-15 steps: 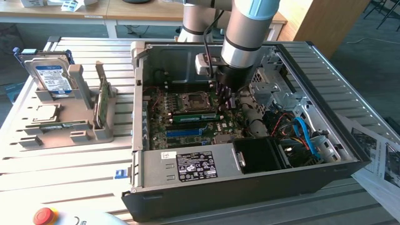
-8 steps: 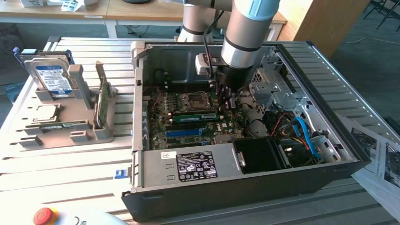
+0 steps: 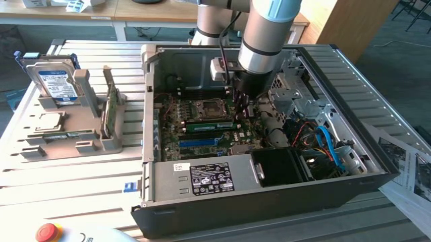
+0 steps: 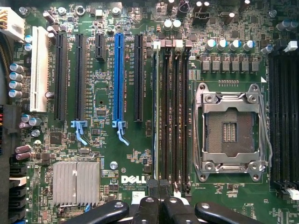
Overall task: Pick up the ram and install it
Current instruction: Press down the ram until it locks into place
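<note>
A green ram stick (image 3: pixel 209 126) stands on edge in a memory slot of the motherboard, between the empty processor socket (image 3: pixel 205 108) and the blue expansion slot (image 3: pixel 202 142). From the wrist it shows as a thin pale line (image 4: pixel 155 116) along the slot nearest the expansion slots. My gripper (image 3: pixel 244 108) hangs inside the open computer case over one end of the memory slots. Its black fingers (image 4: pixel 149 207) are pressed together, so my gripper (image 4: pixel 162 207) is shut with nothing visible between them. I cannot tell whether they touch the ram.
A grey holder (image 3: pixel 74 136) left of the case carries a hard drive (image 3: pixel 57 83), a silver processor chip (image 3: pixel 47 121) and a thin green board on edge (image 3: pixel 110 103). The case holds a power supply (image 3: pixel 202 176), cables (image 3: pixel 323 141) and drive cages (image 3: pixel 296 96). A red button (image 3: pixel 47 232) sits at the front.
</note>
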Controlling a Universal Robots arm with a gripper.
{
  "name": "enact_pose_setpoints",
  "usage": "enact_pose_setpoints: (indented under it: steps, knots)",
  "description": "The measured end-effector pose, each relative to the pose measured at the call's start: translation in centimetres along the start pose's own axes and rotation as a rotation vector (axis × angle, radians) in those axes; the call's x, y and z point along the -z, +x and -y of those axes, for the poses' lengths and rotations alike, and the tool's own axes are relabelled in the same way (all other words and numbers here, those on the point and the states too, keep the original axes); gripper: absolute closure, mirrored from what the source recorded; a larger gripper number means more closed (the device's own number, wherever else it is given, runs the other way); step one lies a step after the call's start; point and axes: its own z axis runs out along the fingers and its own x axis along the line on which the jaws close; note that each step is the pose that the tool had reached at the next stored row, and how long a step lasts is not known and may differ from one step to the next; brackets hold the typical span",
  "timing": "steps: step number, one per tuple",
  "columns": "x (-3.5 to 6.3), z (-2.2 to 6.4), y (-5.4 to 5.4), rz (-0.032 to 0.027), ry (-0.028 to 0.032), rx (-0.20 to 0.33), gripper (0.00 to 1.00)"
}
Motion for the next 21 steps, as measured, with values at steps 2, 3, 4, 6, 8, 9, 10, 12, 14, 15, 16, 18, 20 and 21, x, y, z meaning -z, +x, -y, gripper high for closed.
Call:
enact_pose_setpoints:
  steps: [2, 3, 4, 6, 8, 9, 10, 12, 14, 15, 16, 18, 20, 21]
  knots:
    - [-0.03, 0.00, 0.00, 0.0000, 0.0001, 0.000, 0.90]
    - [-0.05, 0.00, 0.00, 0.0000, 0.0000, 0.000, 0.90]
    - [-0.05, 0.00, 0.00, -0.0001, 0.0000, 0.000, 0.90]
    - [-0.05, 0.00, 0.00, -0.0001, -0.0001, 0.000, 0.90]
    - [-0.06, 0.00, 0.00, 0.0000, 0.0000, 0.000, 0.90]
    - [-0.06, 0.00, 0.00, 0.0000, 0.0000, 0.000, 0.90]
    - [-0.07, 0.00, 0.00, 0.0000, 0.0001, 0.000, 0.90]
    - [-0.09, 0.01, 0.00, -0.0001, 0.0000, 0.000, 0.90]
    - [-0.10, 0.01, 0.00, 0.0000, 0.0000, 0.000, 0.90]
    - [-0.11, 0.00, 0.00, 0.0000, 0.0000, 0.000, 0.90]
    - [-0.12, 0.01, 0.00, -0.0001, 0.0000, 0.000, 0.90]
    - [-0.14, 0.01, 0.00, -0.0001, 0.0000, 0.000, 0.90]
    - [-0.16, 0.01, 0.00, -0.0001, 0.0000, 0.000, 0.90]
    - [-0.18, 0.01, 0.00, -0.0001, 0.0000, 0.000, 0.90]
